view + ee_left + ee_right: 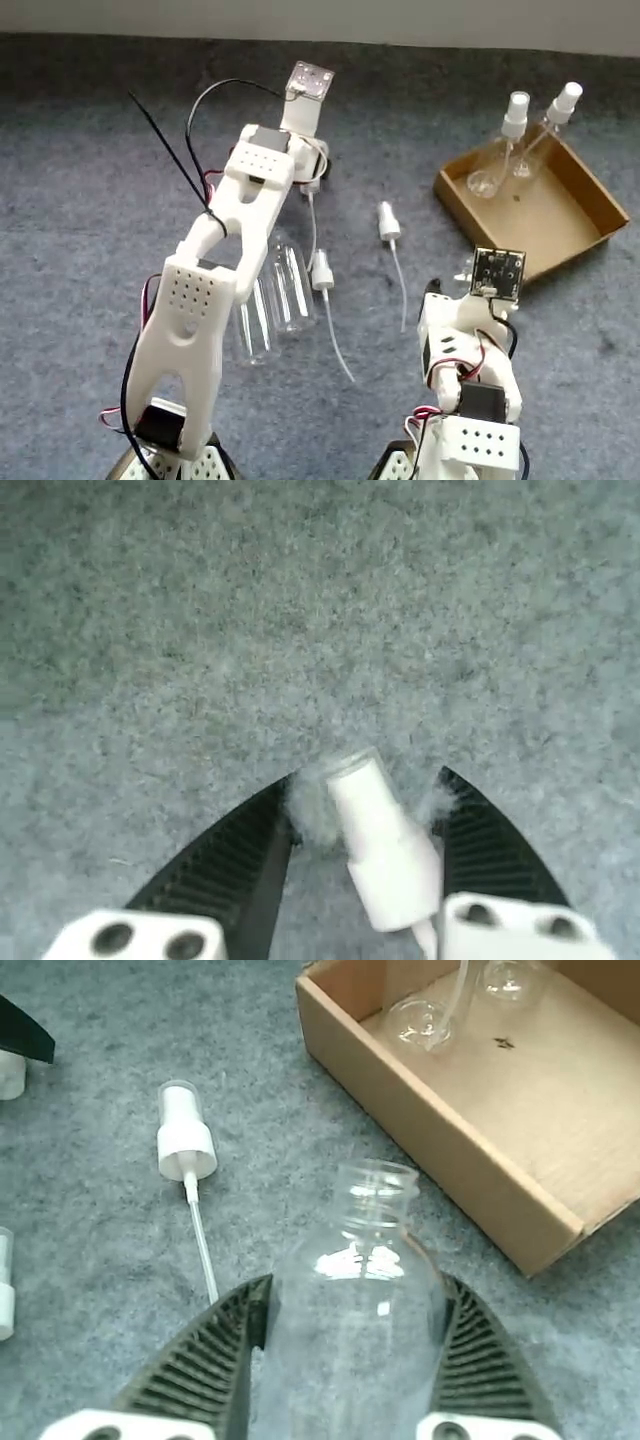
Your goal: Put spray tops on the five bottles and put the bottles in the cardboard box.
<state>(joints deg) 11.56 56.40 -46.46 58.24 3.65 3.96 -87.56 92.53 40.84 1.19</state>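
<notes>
High view: two capped bottles stand in the box, so 2 of 5 done. Two bare bottles lie under the left arm.

Left wrist view: left gripper low over carpet, jaws apart around a spray top.

Right wrist view: right gripper clamped on an uncapped bottle, box just ahead.

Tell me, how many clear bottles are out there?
5 bottles: two stand capped in the cardboard box, two lie on the table partly under the left arm, and one sits in the right gripper. More could hide beneath that arm.
</notes>
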